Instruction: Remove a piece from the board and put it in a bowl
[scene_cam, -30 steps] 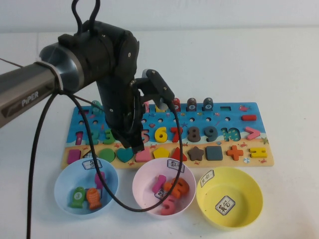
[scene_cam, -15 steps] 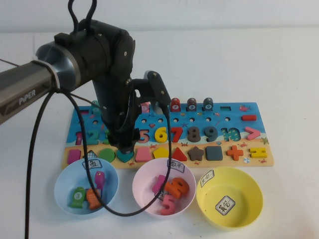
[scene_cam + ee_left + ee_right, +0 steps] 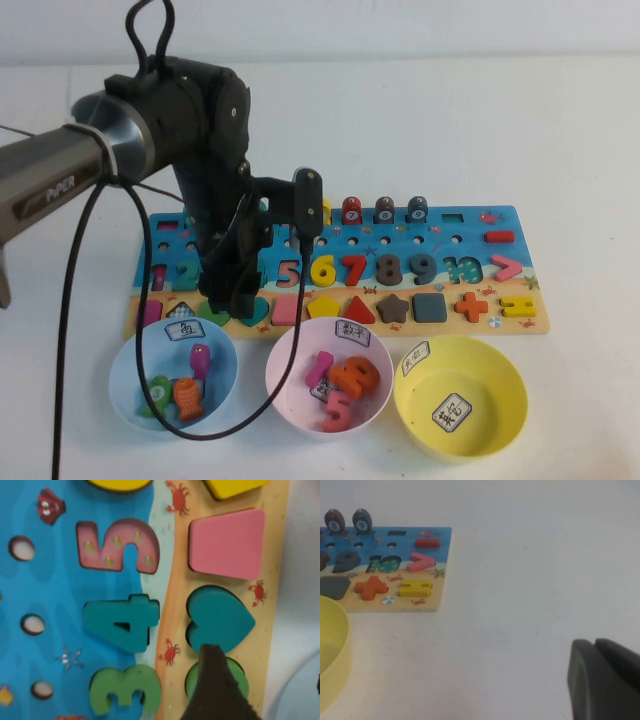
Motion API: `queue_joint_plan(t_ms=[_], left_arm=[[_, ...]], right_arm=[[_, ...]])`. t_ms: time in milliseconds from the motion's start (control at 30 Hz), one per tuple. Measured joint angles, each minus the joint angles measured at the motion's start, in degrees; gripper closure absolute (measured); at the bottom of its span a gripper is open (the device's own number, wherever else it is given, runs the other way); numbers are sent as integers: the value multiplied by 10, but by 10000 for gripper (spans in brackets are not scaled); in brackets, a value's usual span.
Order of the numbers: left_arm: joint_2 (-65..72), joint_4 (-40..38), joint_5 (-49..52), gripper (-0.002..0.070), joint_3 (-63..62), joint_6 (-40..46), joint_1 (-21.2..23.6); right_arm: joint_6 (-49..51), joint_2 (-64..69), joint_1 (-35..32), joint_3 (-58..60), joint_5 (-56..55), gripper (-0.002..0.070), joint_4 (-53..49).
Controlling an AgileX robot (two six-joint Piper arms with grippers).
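- High view: your left hand (image 3: pixel 236 300) hangs low over the front-left part of the board (image 3: pixel 440 268), its fingers parted, right above the dark-teal heart piece (image 3: pixel 254 312), which sits in its slot on the board's front row.
- The yellow bowl (image 3: pixel 503 411) stands on the white surface (image 3: pixel 500 120) in front of the board's right half, with only its white labels inside. The pink bowl (image 3: pixel 290 408) sits in the middle and the light-blue bowl (image 3: pixel 126 370) on the left; both hold coloured pieces.
- Left wrist view: one dark fingertip (image 3: pixel 216 680) of your left hand lies over the green circle block (image 3: pixel 192 681), its tip touching the edge of the heart piece (image 3: pixel 220 621). The heart rests flat in its slot, between the pink block (image 3: pixel 227 544) and the green circle, beside the teal numeral 4 (image 3: pixel 120 621).
- Right wrist view: your right hand (image 3: pixel 602 680) is above bare surface, well apart from the board (image 3: pixel 440 570). Its two dark fingers lie pressed together with no gap. The yellow bowl's rim (image 3: pixel 340 655) shows at the edge.
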Motion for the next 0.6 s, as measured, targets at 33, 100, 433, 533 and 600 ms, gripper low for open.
queue_joint_plan(t_ms=[33, 100, 433, 533, 600], left_arm=[[5, -2, -1, 305, 0, 2, 1], [13, -13, -2, 305, 0, 6, 2], [17, -30, -15, 305, 0, 9, 2], [17, -29, -15, 305, 0, 10, 2], [18, -29, -14, 305, 0, 10, 2]], right_arm=[[0, 0, 0, 0, 0, 694, 0], [0, 0, 0, 0, 0, 694, 0], [0, 0, 0, 0, 0, 694, 0], [0, 0, 0, 0, 0, 694, 0], [0, 0, 0, 0, 0, 694, 0]])
